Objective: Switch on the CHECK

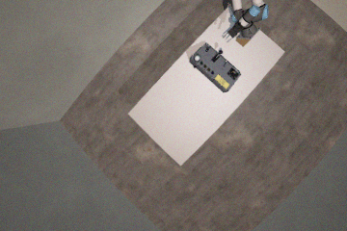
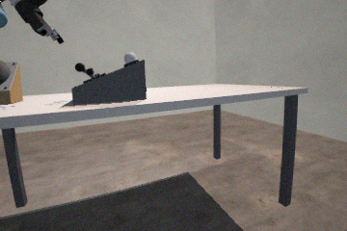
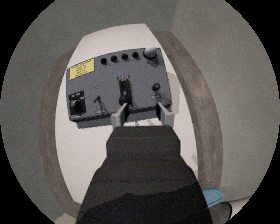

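A dark grey wedge-shaped console (image 1: 215,66) stands on the white table (image 1: 207,93). It also shows from the side in the exterior view (image 2: 110,86) and from above in the wrist view (image 3: 114,86). Its face carries a yellow label (image 3: 80,70), a row of dark round buttons (image 3: 119,58), a pale dome (image 3: 151,53), small levers and a switch block (image 3: 78,101). I cannot read which control is CHECK. My gripper (image 3: 142,108) is open and empty, well above and behind the console's low edge; it also shows in the exterior view (image 2: 54,37) and the top view (image 1: 226,32).
The arm's base stands on a wooden block (image 2: 11,85) at the table's end near the console. A brown floor (image 1: 193,113) lies under the table. Walls close the room at the back and right.
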### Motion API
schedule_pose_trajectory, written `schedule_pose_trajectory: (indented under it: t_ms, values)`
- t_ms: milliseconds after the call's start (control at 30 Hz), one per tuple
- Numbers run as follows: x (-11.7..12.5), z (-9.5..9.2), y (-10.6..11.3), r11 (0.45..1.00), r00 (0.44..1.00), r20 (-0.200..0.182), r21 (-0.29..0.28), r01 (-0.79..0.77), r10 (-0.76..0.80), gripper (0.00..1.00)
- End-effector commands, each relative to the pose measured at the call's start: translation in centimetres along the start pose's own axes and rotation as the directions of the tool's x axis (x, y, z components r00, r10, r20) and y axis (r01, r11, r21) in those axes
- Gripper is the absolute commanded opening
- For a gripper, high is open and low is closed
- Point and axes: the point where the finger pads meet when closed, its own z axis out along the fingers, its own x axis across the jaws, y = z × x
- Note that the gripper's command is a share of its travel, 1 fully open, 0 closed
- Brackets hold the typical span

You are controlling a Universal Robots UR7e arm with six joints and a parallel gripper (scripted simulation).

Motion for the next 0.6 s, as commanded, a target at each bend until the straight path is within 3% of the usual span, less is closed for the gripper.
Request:
schedule_pose_trajectory:
  t_ms: [0, 567]
  values:
    - [0.1, -0.9, -0.2, 1.0, 1.0, 0.0, 0.001, -0.001, 0.001, 1.0]
    - [0.3, -2.8, -0.7, 1.0, 1.0, 0.0, 0.001, -0.001, 0.001, 1.0]
